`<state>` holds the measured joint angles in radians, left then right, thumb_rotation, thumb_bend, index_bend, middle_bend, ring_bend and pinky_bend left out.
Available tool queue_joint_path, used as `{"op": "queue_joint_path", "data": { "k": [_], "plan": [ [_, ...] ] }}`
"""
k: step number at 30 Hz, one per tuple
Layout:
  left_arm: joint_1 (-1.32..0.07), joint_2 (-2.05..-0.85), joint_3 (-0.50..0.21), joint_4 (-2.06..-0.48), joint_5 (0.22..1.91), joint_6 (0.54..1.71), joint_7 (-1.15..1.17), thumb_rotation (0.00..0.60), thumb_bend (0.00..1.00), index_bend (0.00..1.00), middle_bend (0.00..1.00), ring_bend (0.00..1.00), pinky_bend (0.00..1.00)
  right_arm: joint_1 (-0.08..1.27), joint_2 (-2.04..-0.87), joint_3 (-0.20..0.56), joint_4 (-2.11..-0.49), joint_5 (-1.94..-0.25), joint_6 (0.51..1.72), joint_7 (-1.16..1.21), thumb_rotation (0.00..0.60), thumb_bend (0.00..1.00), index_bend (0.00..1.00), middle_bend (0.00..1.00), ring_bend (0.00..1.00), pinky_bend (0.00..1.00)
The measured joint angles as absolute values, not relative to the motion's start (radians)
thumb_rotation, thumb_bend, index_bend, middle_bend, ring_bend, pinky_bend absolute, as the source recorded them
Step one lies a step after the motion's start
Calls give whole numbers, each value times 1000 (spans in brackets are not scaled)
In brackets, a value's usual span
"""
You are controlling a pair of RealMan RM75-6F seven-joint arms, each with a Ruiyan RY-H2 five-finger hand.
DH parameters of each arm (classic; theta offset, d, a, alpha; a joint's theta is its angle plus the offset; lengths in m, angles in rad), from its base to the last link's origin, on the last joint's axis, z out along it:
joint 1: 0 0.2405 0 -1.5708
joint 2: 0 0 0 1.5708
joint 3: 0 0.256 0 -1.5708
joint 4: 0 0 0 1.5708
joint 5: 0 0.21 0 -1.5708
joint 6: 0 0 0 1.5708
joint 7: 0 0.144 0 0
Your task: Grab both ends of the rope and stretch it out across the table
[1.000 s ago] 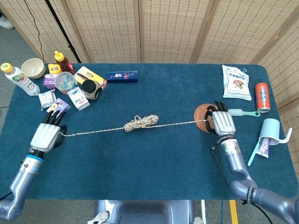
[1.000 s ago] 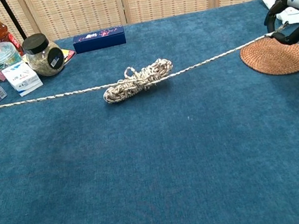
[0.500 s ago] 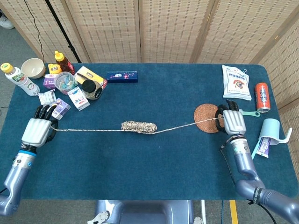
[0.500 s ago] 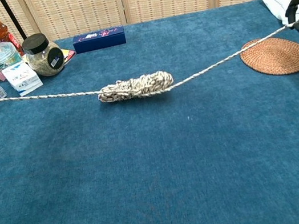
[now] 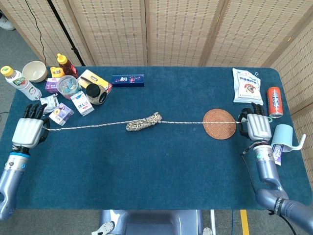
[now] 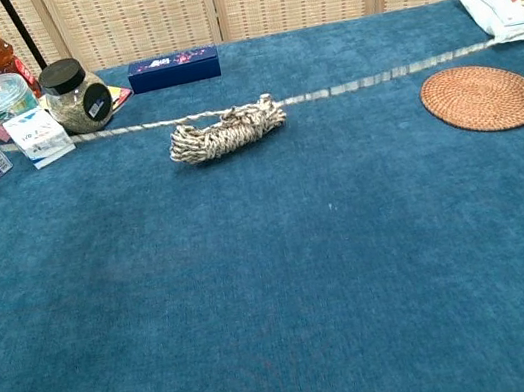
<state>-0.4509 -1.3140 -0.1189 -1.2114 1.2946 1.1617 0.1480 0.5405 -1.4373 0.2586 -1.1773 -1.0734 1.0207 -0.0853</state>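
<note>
A speckled white rope (image 5: 186, 122) runs taut across the blue table, with a bundled coil (image 5: 143, 122) still hanging on it left of centre. In the chest view the coil (image 6: 226, 131) sits lifted off the cloth and the strand (image 6: 374, 81) looks blurred. My left hand (image 5: 28, 131) grips the rope's left end near the table's left edge. My right hand (image 5: 257, 126) grips the right end just past the woven coaster (image 5: 219, 124). Neither hand shows in the chest view.
Jars, small boxes, a bottle (image 5: 17, 82) and a bowl (image 5: 34, 71) crowd the back left corner. A dark blue box (image 5: 127, 80) lies at the back. At the right are a snack bag (image 5: 247, 86), a red can (image 5: 274, 102), a brush and a pale blue cup (image 5: 284, 138).
Both hands have moved outward, left hand further left and right hand further right past the coaster. The rope has pulled straight and the coil has lifted and shifted toward the back.
</note>
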Motion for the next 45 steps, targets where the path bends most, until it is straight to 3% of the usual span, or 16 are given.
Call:
{"op": "queue_joint_path", "data": {
  "k": [35,45],
  "plan": [
    [-411,-1269,-151,-1123,1234,1147,113,600,494,664,98,0,0,509,-1411,256,-1160,-1079,1019,-67,600,555,600,280,27,0],
    [-419,-1266,-164,-1166,1272,1183,81,600,495,664,98,0,0,502,-1398,250,-1217,-1106,1037,-62,600,555,601,282,27,0]
  ]
}}
